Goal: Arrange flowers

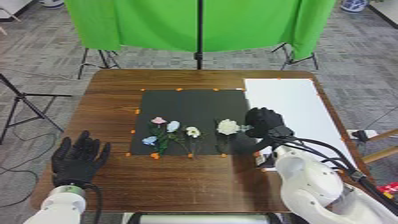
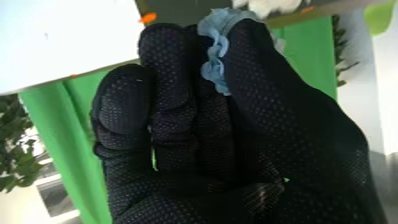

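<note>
While a pale blue flower (image 2: 216, 50) sits pinched between the thumb and fingers of the right hand (image 1: 265, 121), its stem's line cannot be made out. Just inward of that hand lies a large white flower (image 1: 228, 127), stem toward the robot; the pink flower (image 1: 159, 120) lies farther left. The black mat (image 1: 200, 102) ends by the hand, and the white sheet (image 1: 289, 102) stretches outward and ahead, likely room for a carry. The left hand (image 1: 78, 159), fingers loose and holding nothing, is well apart, so the right should do the placing.
</note>
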Robot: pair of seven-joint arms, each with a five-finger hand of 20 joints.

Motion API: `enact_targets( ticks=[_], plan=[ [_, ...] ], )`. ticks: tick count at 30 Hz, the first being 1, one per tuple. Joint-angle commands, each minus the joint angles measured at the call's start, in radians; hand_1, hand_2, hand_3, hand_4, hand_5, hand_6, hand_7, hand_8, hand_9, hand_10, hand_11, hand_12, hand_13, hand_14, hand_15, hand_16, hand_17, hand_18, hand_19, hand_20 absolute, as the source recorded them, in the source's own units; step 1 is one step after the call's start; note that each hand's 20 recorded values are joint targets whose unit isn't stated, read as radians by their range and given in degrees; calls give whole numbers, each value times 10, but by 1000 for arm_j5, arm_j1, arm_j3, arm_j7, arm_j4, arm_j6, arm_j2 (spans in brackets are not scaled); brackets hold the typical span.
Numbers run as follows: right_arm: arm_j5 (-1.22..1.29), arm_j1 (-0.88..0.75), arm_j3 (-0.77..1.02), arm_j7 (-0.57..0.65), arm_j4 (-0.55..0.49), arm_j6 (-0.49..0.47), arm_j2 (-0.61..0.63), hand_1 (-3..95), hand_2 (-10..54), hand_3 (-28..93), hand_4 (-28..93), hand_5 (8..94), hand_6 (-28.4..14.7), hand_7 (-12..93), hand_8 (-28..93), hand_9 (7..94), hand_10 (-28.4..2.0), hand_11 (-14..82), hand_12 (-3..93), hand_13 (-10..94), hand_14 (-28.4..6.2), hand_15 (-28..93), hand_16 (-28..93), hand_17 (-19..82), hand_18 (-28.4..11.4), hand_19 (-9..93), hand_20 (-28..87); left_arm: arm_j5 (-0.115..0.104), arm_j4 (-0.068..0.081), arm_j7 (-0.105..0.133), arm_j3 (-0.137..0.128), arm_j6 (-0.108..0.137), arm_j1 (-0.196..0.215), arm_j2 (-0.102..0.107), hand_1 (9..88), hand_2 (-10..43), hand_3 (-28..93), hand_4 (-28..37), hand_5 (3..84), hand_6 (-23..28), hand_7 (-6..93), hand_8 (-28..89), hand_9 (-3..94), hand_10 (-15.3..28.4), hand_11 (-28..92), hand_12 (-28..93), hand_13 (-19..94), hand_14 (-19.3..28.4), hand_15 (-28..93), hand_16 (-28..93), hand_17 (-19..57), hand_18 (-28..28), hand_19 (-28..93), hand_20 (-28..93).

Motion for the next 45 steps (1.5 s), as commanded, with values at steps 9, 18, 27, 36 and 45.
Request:
enact_targets(
  ticks=[9, 18, 27, 36, 45],
  plan=[
    [-23, 16, -33, 19, 17, -70, -24, 603, -95, 668, -283, 638, -37, 223, -2, 727, -134, 136, 422, 638, -70, 480, 375, 409, -197, 838, 276, 1, 18, -13, 1, 14, 6, -30, 313, 119, 747, -282, 532, 69, 425, -178, 489, 158, 584, 276, 386, 178, 753, -13, -13, 163, 483, 327],
    [-54, 20, -43, -31, 69, -71, -34, 567, -95, 685, -283, 619, -33, 207, -116, 671, -151, 215, 312, 619, -89, 487, 340, 381, -203, 808, 244, -10, 18, -19, -21, 30, -1, -42, 315, 119, 743, -283, 538, 66, 422, -180, 486, 156, 584, 276, 385, 177, 752, -13, -13, 163, 483, 326],
    [-34, 1, -9, -52, 61, -97, -33, 504, -95, 585, -283, 612, -37, 203, -115, 644, -164, 259, 222, 614, -124, 525, 220, 377, -204, 808, 241, -27, 19, -18, -20, 49, -5, -52, 314, 121, 744, -283, 537, 67, 423, -178, 487, 157, 585, 273, 385, 177, 752, -14, -14, 163, 484, 326],
    [-39, -40, 16, -72, 22, -56, -19, 453, -95, 399, -283, 564, -61, 158, -98, 605, -184, 240, 226, 586, -143, 536, 214, 363, -218, 813, 264, -35, 15, -21, -24, 52, 3, -55, 291, 133, 739, -283, 536, 71, 421, -177, 487, 158, 585, 274, 385, 177, 753, -15, -14, 163, 484, 326],
    [-25, -74, 78, -65, -29, -1, -17, 407, -95, 299, -252, 542, -82, 99, -85, 596, -197, 203, 211, 579, -154, 537, 209, 356, -234, 816, 276, 11, 8, -23, -32, 43, 15, -46, 243, 159, 728, -283, 526, 75, 418, -176, 484, 161, 584, 275, 381, 180, 753, -16, -16, 163, 485, 326]
  ],
)
